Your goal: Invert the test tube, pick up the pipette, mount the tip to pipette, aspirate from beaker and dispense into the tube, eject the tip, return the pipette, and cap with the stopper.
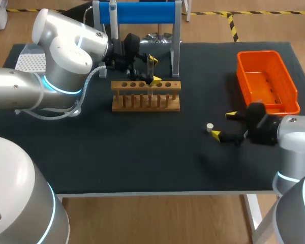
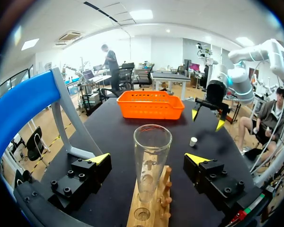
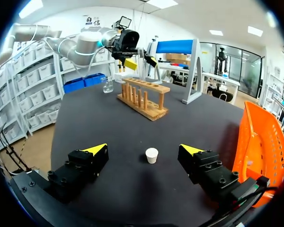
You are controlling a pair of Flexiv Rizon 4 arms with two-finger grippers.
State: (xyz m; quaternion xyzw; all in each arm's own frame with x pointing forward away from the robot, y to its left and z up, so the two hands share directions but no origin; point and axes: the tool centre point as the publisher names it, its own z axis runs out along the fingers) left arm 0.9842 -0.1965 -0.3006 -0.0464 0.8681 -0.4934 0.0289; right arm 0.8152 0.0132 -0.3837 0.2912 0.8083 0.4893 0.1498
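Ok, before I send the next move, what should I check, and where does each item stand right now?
1. Test tube upright in the wooden rack, mouth up: ok.
2. Left gripper open, fingers either side of the tube, not touching it: ok.
3. Right gripper open, low over the table: ok.
4. Stopper on the table between the right fingers, untouched: ok.
5. Pipette hanging on the blue stand: ok.
6. Liquid in the beaker: cannot tell.

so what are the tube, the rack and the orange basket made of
Tube: clear glass or clear plastic, glossy; you see straight through it. Rack: probably unpainted wood, matte, light brown pegs and bars. Basket: likely moulded plastic, bright orange, slotted walls with slight sheen.
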